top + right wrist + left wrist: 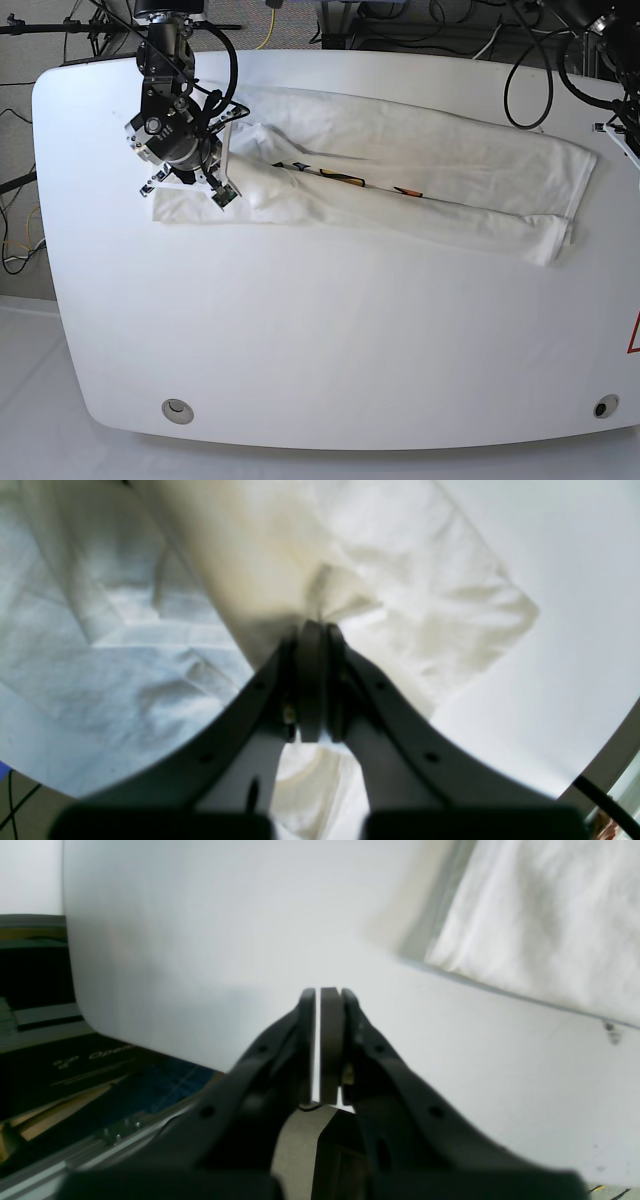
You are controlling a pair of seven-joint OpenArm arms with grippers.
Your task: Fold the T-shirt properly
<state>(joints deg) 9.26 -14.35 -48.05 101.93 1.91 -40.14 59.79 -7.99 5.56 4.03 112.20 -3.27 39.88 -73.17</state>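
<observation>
The white T-shirt [450,160] lies in a long band across the far half of the table, folded lengthwise. A strip of coloured print [345,178] peeks out along the fold. At the shirt's left end stands my right arm [175,140]. In its wrist view my right gripper [317,626] is shut on a pinched ridge of the white T-shirt [400,580]. My left gripper [322,992] is shut with nothing in it, hanging over bare table. An edge of the T-shirt [540,925] lies ahead of it to the right.
The white table [320,330] has rounded corners and a round fitting at each front corner [177,408]. Cables [520,60] hang behind its far edge. Beyond the table edge in the left wrist view are a dark mat [75,1065] and an aluminium rail [115,1135].
</observation>
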